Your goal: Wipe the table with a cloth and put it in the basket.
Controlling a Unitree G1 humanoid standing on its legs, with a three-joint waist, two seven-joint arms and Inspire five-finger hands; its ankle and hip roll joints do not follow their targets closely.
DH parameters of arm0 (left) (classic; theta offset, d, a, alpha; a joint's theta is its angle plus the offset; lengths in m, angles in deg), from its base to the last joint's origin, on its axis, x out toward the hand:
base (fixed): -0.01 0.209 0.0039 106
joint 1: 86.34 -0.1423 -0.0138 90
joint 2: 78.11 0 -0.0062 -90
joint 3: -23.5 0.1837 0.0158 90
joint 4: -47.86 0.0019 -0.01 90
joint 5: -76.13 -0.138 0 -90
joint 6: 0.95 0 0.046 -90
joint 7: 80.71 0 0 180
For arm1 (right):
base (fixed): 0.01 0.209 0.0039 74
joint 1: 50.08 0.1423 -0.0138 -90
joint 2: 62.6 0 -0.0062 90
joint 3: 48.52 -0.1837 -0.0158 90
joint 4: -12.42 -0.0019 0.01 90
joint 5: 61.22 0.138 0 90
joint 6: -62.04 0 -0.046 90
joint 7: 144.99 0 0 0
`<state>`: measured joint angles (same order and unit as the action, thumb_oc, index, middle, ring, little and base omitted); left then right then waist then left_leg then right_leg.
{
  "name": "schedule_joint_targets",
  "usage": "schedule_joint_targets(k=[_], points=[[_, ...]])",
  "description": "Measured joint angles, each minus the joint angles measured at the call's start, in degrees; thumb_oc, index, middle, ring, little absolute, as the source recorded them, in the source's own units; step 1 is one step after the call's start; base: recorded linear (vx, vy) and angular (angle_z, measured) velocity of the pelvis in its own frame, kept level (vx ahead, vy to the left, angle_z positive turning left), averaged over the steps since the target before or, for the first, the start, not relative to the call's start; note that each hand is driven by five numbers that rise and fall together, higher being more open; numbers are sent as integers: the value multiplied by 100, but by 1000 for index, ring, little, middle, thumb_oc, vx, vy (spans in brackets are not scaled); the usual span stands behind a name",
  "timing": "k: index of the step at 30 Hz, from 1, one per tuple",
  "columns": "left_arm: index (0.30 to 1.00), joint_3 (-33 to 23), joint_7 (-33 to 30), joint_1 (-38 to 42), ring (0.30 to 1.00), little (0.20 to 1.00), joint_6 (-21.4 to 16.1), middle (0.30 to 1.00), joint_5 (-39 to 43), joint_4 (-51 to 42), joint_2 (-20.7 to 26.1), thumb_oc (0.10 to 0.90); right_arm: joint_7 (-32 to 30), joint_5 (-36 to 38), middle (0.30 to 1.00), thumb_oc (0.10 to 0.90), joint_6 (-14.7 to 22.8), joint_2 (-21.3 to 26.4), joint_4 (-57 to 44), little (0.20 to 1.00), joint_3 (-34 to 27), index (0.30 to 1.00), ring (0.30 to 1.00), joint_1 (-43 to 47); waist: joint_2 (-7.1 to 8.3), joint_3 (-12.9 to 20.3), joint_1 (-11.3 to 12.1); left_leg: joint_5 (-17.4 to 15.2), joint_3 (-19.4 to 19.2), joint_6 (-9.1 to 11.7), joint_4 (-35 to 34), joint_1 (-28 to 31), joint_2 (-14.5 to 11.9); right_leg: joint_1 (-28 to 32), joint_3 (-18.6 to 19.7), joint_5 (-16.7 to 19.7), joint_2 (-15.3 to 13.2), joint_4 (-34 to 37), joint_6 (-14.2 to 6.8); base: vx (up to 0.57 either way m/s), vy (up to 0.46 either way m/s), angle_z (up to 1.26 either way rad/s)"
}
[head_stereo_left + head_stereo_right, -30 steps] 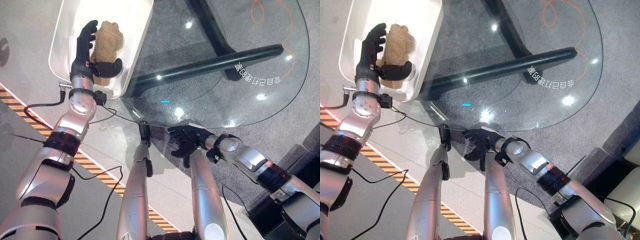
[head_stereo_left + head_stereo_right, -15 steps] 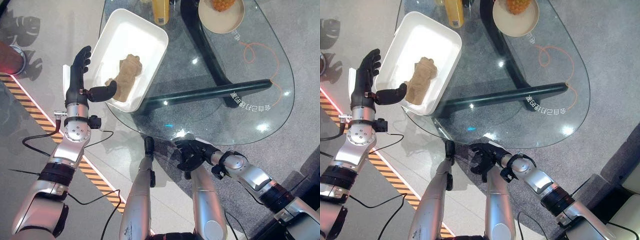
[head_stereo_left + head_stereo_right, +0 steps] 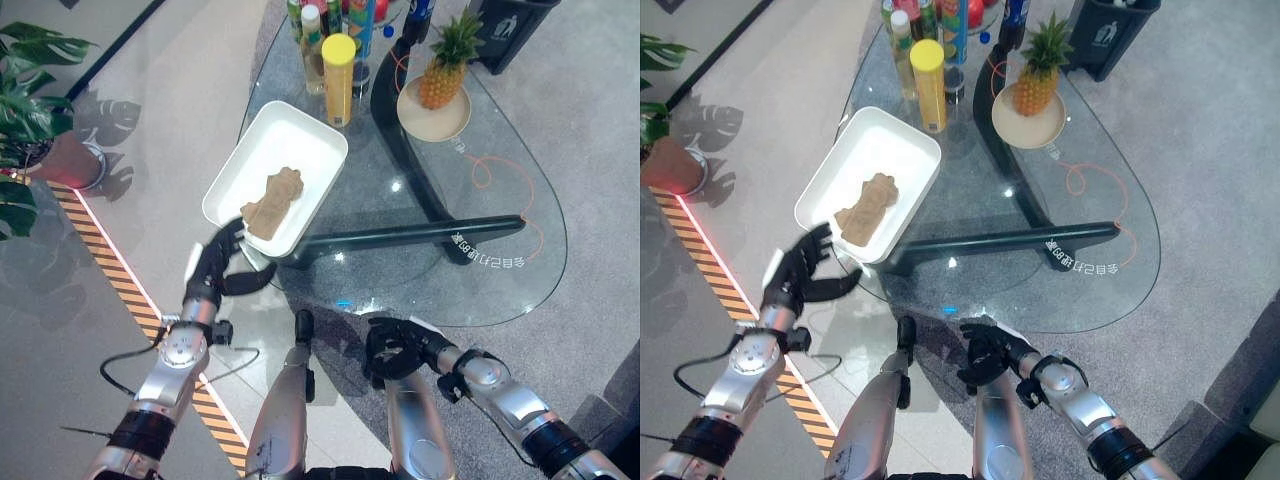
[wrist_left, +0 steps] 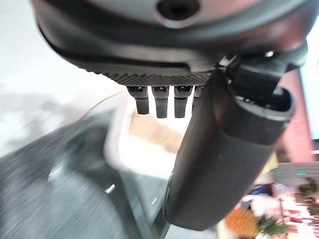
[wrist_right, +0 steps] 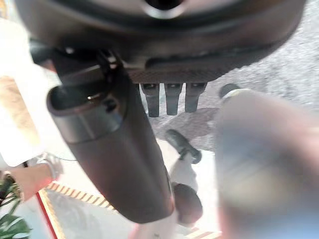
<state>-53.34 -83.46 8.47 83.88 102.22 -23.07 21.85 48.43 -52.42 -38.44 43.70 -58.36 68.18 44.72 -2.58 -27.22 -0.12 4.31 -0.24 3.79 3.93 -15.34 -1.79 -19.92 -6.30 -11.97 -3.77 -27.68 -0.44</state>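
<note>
A tan cloth (image 3: 272,202) lies crumpled inside the white basket (image 3: 300,130), which stands at the left end of the glass table (image 3: 480,200). My left hand (image 3: 214,264) hovers off the table just before the basket's near corner, open and holding nothing. Its wrist view looks past straight fingers (image 4: 162,102) at the basket (image 4: 124,149) and the cloth (image 4: 154,133). My right hand (image 3: 393,346) hangs at the table's near edge, loosely relaxed and empty.
A pineapple on a plate (image 3: 437,75), a yellow can (image 3: 338,65) and bottles (image 3: 310,28) crowd the far end. The black table base (image 3: 420,235) shows through the glass. A potted plant (image 3: 30,130) and striped floor tape (image 3: 110,270) lie left.
The camera has pulled back and shows more of the table. My left hand has drawn out of the basket toward me, leaving the cloth in it. The right hand stays at the near edge.
</note>
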Motion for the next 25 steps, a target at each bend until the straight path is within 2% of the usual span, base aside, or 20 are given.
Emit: schedule_joint_targets(k=[3,5,8,10,15,19,21,25], points=[[900,0,615,-365,900,900,383,900,303,578,-543,800,-17,-247,900,800,70,-225,526,900,-177,900,900,-315,-128,480,-3,20,121,31,-51,275,2,399,-140,-46,0,181,-27,79,-94,15],[900,174,989,-666,900,900,621,900,424,1012,-674,800,-37,-262,900,800,122,-468,1010,900,-176,900,900,-371,-84,960,22,29,141,20,-45,377,10,577,-186,-123,-3,319,-37,69,-85,17],[900,445,1212,-812,900,900,831,900,423,1807,-828,800,-80,-211,900,800,133,-763,1578,900,-179,900,900,-345,2,1321,28,23,239,13,-90,635,-4,918,-296,-226,13,441,-3,89,-84,20],[900,429,1233,-906,900,900,865,900,412,2405,-995,800,-129,-188,900,800,136,-1025,2046,900,-216,900,900,-323,74,1544,71,15,253,2,-98,741,-56,1110,-360,-243,65,563,-8,53,-58,11],[900,430,1247,-729,900,900,879,900,355,3451,-1159,800,-378,-93,900,800,179,-1423,3005,900,-193,900,900,-338,124,2018,148,-90,272,-58,-304,951,-174,1285,-455,-247,164,711,46,-21,-34,6],[900,447,1283,-545,900,900,877,900,341,4005,-1273,800,-513,-197,900,800,436,-1461,3261,900,-66,900,900,-337,70,2172,121,-96,267,-60,-318,1056,-201,1451,-451,-188,183,835,45,-7,-6,-2],[900,445,1331,-492,900,900,873,900,355,4265,-1343,800,-515,-210,900,800,483,-1472,3432,900,1,900,900,-328,22,2319,116,-209,256,2,-431,1134,-246,1478,-445,-170,219,909,66,-2,7,-2],[900,441,1359,-508,900,900,859,900,364,4323,-1354,800,-516,-200,900,800,494,-1521,3602,900,-15,900,900,-317,16,2387,124,-211,241,5,-483,1197,-243,1561,-433,-119,217,1002,30,-1,4,-1]])
